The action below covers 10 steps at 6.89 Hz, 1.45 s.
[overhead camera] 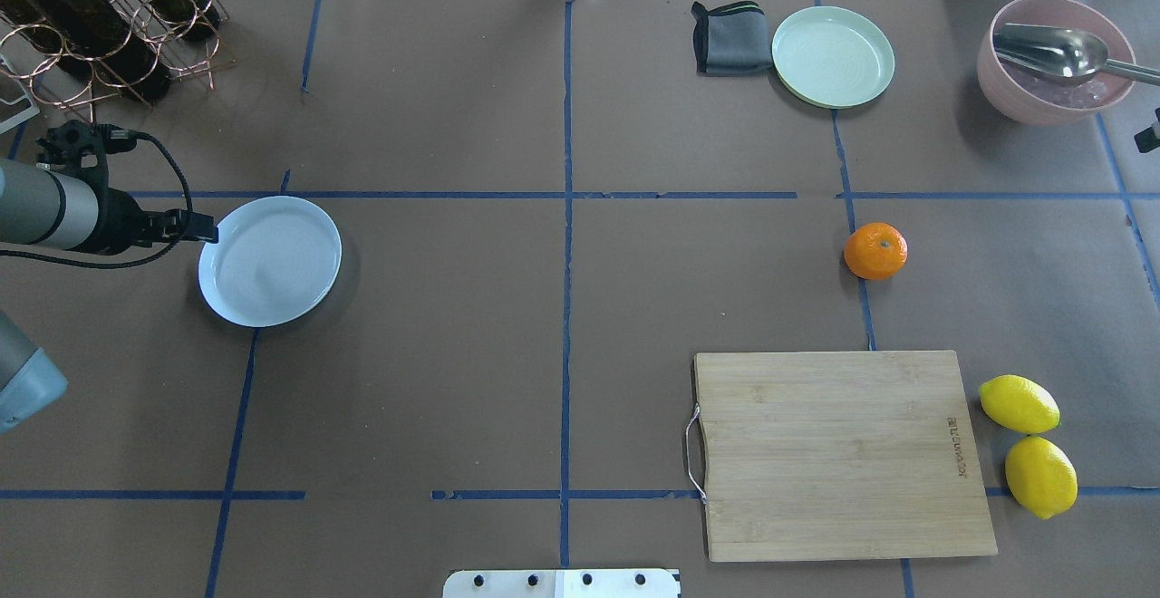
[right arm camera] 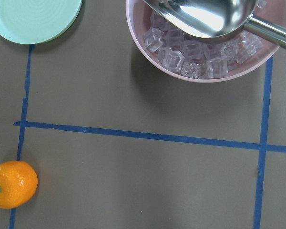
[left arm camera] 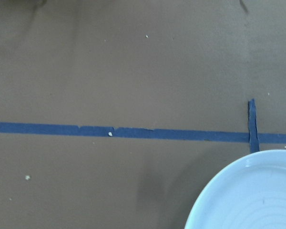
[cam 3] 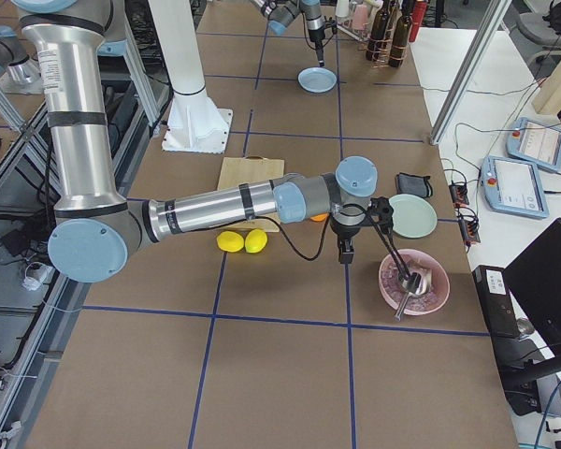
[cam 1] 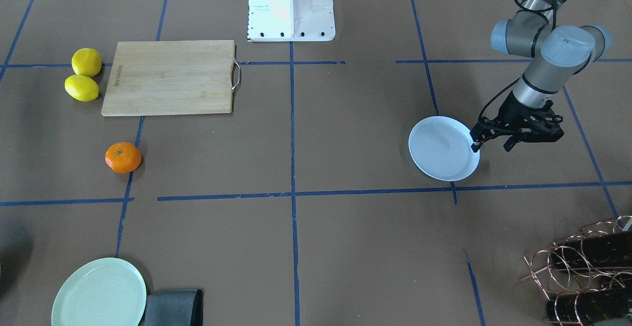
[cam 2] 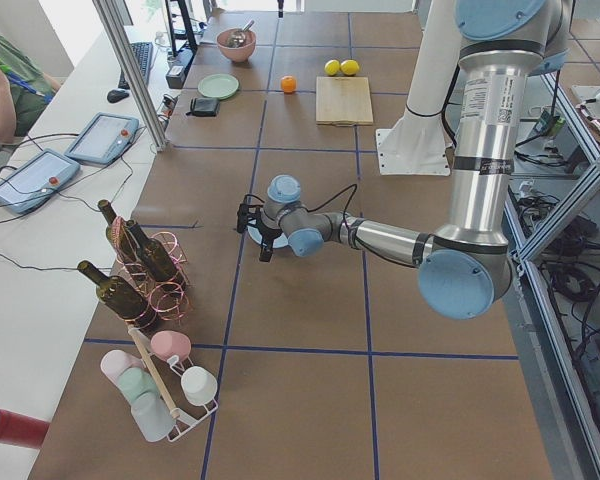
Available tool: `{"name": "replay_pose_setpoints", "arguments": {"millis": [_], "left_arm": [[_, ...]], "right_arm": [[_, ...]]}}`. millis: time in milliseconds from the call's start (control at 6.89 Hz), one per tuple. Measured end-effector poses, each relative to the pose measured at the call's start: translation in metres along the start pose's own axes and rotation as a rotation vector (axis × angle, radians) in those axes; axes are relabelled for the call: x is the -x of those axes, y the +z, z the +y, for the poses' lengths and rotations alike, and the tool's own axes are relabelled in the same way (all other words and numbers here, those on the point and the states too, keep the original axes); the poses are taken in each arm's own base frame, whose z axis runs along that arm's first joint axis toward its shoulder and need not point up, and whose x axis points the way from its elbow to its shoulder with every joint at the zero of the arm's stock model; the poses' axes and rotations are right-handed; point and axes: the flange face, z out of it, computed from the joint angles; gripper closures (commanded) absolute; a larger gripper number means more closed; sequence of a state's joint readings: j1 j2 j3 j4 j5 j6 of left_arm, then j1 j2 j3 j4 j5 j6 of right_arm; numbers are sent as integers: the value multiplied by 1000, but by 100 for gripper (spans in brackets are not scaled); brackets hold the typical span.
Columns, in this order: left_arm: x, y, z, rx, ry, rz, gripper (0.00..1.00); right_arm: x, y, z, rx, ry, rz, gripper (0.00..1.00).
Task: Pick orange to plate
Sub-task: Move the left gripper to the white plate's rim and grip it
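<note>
The orange [overhead camera: 875, 251] lies alone on the brown table on the robot's right, beside a blue tape line; it also shows at the lower left of the right wrist view [right arm camera: 12, 184]. The white plate [overhead camera: 270, 260] sits bare on the robot's left. My left gripper [cam 1: 493, 143] hangs low at the plate's outer rim, fingers apart and holding nothing. Its wrist camera catches only the plate's edge [left arm camera: 252, 195]. My right gripper [cam 3: 365, 245] hovers between the orange and the pink bowl. It is open.
A pink bowl [overhead camera: 1015, 100] of ice with a metal spoon stands at the far right. A pale green plate [overhead camera: 833, 56] and grey cloth [overhead camera: 725, 38] lie behind the orange. Cutting board [overhead camera: 838, 453] and two lemons [overhead camera: 1019, 404] sit nearer the robot. A wine rack [overhead camera: 100, 9] stands beyond the left gripper.
</note>
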State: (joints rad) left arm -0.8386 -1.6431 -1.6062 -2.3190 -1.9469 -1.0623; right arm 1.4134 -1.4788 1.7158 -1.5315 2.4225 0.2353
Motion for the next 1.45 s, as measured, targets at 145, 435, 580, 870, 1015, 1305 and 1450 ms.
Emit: {"name": "replay_pose_setpoints", "arguments": {"millis": [145, 435, 580, 870, 1015, 1305, 1450], "left_arm": [[-5, 4, 5, 9, 2, 2, 23], [-8, 8, 10, 17, 6, 1, 36], [-8, 10, 11, 21, 7, 0, 40], [-10, 14, 14, 29, 12, -2, 42], [-13, 15, 16, 34, 15, -1, 45], [-16, 16, 19, 39, 20, 1, 89], [-18, 16, 19, 40, 23, 4, 100]], "right_arm": [[2, 0, 0, -1, 1, -1, 0], [2, 1, 0, -2, 2, 0, 0], [3, 1, 0, -1, 1, 0, 0], [5, 1, -1, -2, -1, 0, 0], [6, 1, -2, -2, 0, 0, 0], [12, 2, -3, -4, 10, -4, 0], [14, 3, -3, -4, 11, -5, 0]]}}
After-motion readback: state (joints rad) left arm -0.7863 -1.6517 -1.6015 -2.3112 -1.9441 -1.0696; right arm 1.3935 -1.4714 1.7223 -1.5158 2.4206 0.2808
